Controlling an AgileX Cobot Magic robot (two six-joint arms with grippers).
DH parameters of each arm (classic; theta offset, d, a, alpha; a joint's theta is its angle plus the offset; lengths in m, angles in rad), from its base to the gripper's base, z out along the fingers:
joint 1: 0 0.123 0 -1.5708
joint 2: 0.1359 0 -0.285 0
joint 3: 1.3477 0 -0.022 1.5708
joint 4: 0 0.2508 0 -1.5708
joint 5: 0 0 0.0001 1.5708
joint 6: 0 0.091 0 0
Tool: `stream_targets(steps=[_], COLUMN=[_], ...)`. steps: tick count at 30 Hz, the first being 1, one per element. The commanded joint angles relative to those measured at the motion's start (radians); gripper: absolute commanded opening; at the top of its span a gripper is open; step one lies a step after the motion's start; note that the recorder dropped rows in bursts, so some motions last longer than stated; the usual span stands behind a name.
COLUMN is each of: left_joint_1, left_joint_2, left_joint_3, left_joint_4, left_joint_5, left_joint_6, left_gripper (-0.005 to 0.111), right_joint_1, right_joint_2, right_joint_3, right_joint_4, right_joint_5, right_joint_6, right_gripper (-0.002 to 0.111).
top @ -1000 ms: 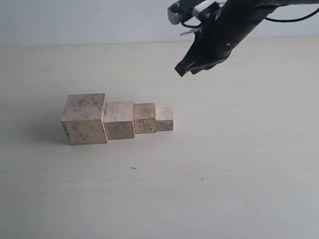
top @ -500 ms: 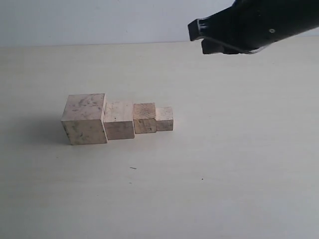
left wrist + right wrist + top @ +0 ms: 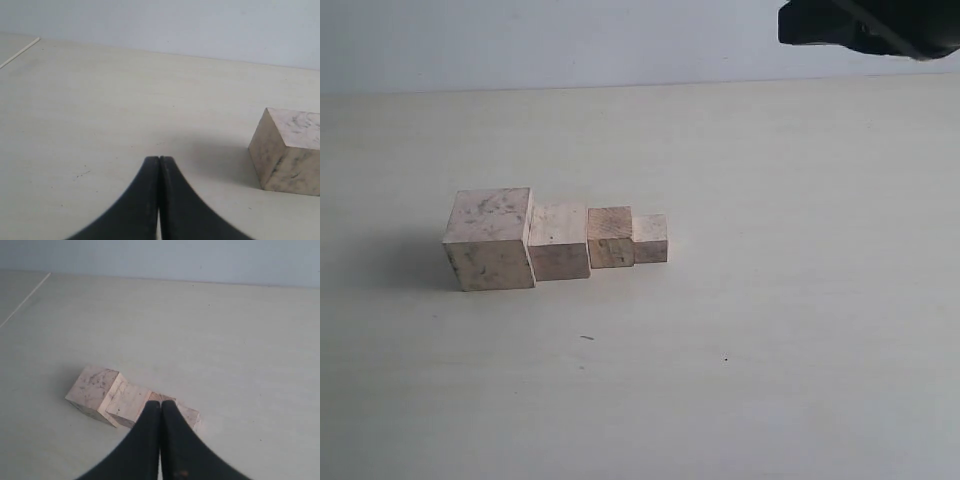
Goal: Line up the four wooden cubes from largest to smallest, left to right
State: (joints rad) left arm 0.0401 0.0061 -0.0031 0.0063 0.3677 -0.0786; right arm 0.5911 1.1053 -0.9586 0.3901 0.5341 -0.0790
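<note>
**Largest to smallest, side by side**

From the exterior view we read the whole row on the table (image 3: 770, 300). The largest cube (image 3: 488, 240) stood at the left end, followed by the second cube (image 3: 559, 243), the third cube (image 3: 610, 238) and the smallest cube (image 3: 650, 238) at the right end. Each appeared to touch its neighbour. That view gave us only a dark part of the right arm (image 3: 870, 25) in its upper right corner, well apart from the row, and we could not read any fingers there.

The right wrist view supplied them. The right pincer (image 3: 160, 402) had its fingers pressed together with nothing between them, and it looked down on the row from above. Its fingers hid most of the third cube.

Only the left wrist view showed the left pincer (image 3: 159, 159), likewise pressed together and empty, low over bare table. Of the row it caught just the largest cube, off to one side and apart from the fingertips.
</note>
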Motion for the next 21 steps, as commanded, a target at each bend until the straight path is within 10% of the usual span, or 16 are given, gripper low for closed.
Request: stream_targets(steps=[1, 7, 21], left_joint_1=[-0.002, -0.002, -0.002], left_joint_2=[-0.006, -0.006, -0.006], left_joint_3=[0.003, 0.003, 0.003], left_joint_4=[-0.006, -0.006, -0.006], left_joint_5=[-0.014, -0.014, -0.014], left_joint_6=[-0.004, -0.004, -0.004], left_gripper=[0.0, 0.0, 0.0], right_joint_1=[0.001, -0.025, -0.52], right_joint_2=[-0.04, -0.112, -0.53], right_joint_3=[0.006, 0.006, 0.436], right_joint_4=[-0.009, -0.087, -0.107], right_joint_5=[-0.01, -0.052, -0.202], right_joint_6=[-0.006, -0.006, -0.008], right_gripper=[0.0, 0.0, 0.0])
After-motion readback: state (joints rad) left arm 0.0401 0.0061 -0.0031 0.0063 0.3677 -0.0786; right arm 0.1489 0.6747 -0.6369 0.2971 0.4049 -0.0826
